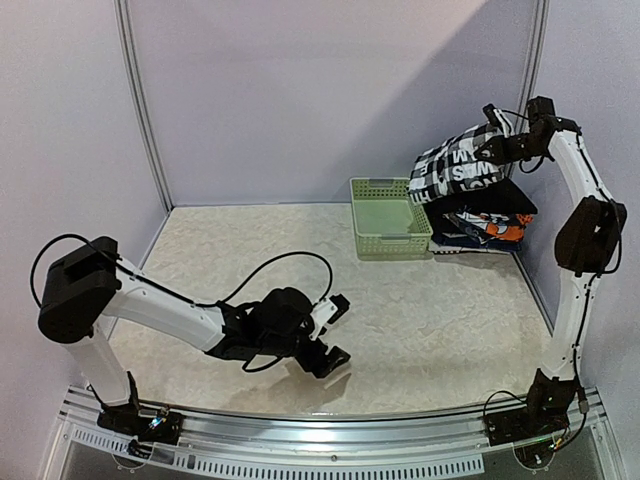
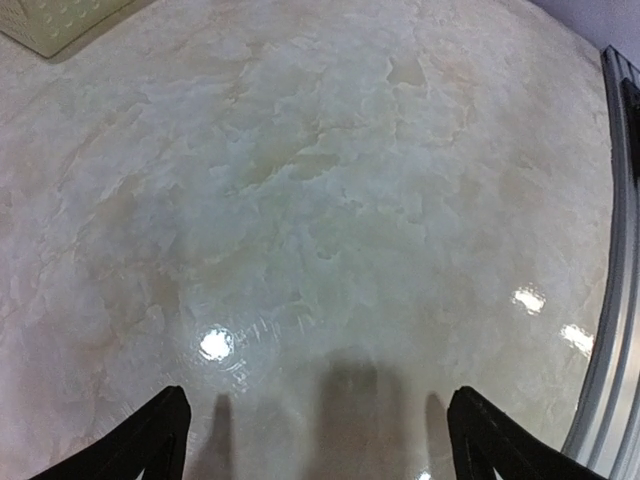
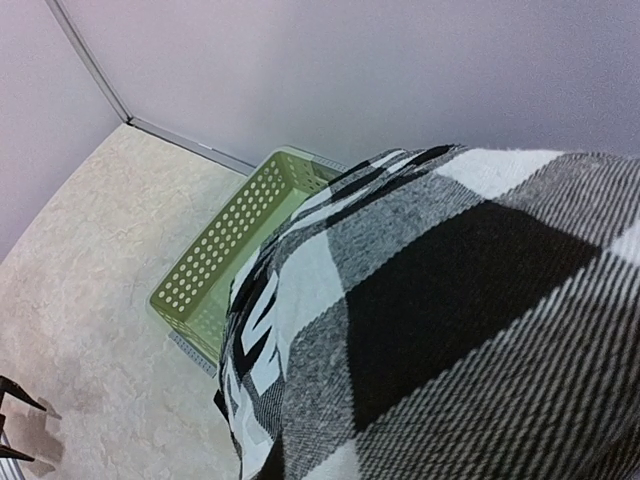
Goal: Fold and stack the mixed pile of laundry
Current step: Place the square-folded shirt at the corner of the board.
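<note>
Pinching the black-and-white checked shirt (image 1: 455,172) by its upper edge with the right gripper (image 1: 488,150), jaws drawn almost together on the fabric, high above the table (image 1: 430,320). Draping down and away from that gripper, white lettering facing outward, lower part hanging over the pile beneath; touching it or not, impossible to tell. Directly below the gripper, the black cloth (image 1: 508,200); under that, the orange-blue-white printed pieces (image 1: 485,230), both lying on the table beside the side wall.

Visible only from the top view, that stack. Hidden in the right wrist view behind the shirt (image 3: 450,300), which fills most of the picture and covers the fingers too, so no reading the grip from there. Showing instead, down past the hanging fabric and off to one side of it, the green basket (image 3: 235,255) and bare table (image 3: 90,300).

Hovering low over the near part of the table with the left gripper (image 1: 335,333), well apart from every garment. Spread wide, fingertips (image 2: 150,445) at the two bottom corners of the left wrist view, only glossy table (image 2: 320,200) between them, holding nothing. Far ahead of this gripper and to one side, a corner of the green basket (image 2: 55,20); close on the other side, the metal edge rail (image 2: 620,260), a detail visible in the top view too.
</note>
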You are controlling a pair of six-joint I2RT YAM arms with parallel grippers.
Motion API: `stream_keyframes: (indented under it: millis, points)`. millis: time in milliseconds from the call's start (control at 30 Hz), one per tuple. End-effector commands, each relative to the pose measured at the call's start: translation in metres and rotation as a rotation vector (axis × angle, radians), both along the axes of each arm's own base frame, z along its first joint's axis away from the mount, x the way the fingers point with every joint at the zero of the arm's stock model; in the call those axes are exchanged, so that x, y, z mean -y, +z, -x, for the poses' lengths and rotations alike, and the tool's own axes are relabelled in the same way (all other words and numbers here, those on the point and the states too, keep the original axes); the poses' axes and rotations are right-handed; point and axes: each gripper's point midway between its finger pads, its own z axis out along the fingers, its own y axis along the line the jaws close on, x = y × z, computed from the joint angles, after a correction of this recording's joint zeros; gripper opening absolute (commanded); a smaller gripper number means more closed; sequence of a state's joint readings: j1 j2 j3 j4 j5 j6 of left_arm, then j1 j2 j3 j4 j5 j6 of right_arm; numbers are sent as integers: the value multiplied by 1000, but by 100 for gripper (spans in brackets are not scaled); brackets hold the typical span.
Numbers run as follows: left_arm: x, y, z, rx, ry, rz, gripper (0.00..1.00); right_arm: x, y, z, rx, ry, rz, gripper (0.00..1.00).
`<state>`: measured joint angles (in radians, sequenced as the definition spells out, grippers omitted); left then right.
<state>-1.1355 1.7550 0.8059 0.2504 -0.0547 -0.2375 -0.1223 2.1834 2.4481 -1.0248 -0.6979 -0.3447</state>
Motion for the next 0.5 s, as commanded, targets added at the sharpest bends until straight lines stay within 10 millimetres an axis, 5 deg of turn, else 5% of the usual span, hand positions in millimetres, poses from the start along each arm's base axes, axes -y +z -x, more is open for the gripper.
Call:
stream_keyframes:
  millis: [0,467]
  points:
    - [2,-7,7,-19,-21,-26,91,29,9,6,-7,-18,-70,0]
    - [9,-10,9,-27,-45,-24,90,57,-13,3,-97,-223,2,4]
